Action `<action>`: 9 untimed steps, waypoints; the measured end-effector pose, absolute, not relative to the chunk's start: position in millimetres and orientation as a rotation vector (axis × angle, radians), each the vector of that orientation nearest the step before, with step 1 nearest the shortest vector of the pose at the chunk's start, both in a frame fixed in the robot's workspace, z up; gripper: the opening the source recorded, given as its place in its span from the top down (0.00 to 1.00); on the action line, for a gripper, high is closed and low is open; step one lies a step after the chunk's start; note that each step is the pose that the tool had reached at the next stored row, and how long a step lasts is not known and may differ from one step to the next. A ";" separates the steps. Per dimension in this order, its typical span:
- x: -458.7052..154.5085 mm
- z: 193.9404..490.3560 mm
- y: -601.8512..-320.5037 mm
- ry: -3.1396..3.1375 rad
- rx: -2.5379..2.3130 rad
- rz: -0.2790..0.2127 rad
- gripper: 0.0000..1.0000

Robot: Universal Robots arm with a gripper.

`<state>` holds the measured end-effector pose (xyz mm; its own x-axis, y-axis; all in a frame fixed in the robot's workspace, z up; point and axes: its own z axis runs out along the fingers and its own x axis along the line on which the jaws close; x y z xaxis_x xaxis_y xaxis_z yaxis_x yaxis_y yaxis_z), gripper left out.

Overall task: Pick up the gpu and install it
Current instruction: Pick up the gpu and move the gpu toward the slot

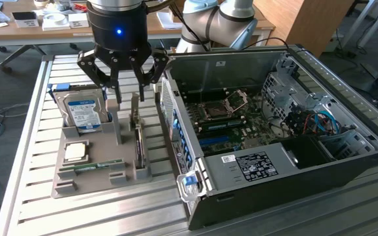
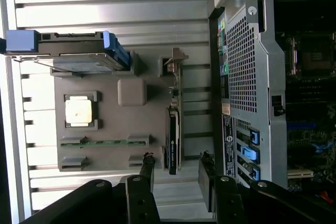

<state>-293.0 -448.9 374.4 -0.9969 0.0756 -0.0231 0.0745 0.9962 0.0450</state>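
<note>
The gpu point(image 1: 138, 143) stands on edge in a slot of the grey holder tray point(image 1: 97, 184), a dark thin card with a pale metal bracket at its far end. From the wrist, the gpu point(image 2: 172, 135) is seen edge-on, in line with the gap between my two dark fingers point(image 2: 147, 170). My gripper point(image 1: 130, 92) hangs above the tray, over the card's dark body and apart from it. The gripper point(image 2: 177, 174) is open with nothing between its fingers.
A hard drive point(image 1: 84, 112) with a blue-white label stands in the tray, with a CPU point(image 1: 76, 151) and a RAM stick point(image 1: 92, 166) nearer the front. The open computer case point(image 1: 294, 147) lies at the exterior view's right, close beside the tray, on the slatted metal table point(image 1: 110, 216).
</note>
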 end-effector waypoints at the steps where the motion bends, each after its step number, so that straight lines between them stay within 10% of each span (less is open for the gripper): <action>1: -293.0 374.3 -449.0 3.114 0.117 0.069 0.53; 9: -293.0 369.7 -448.9 3.114 0.117 0.069 0.53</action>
<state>-293.0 -448.9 369.7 -0.9969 0.0756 -0.0233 0.0744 0.9962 0.0453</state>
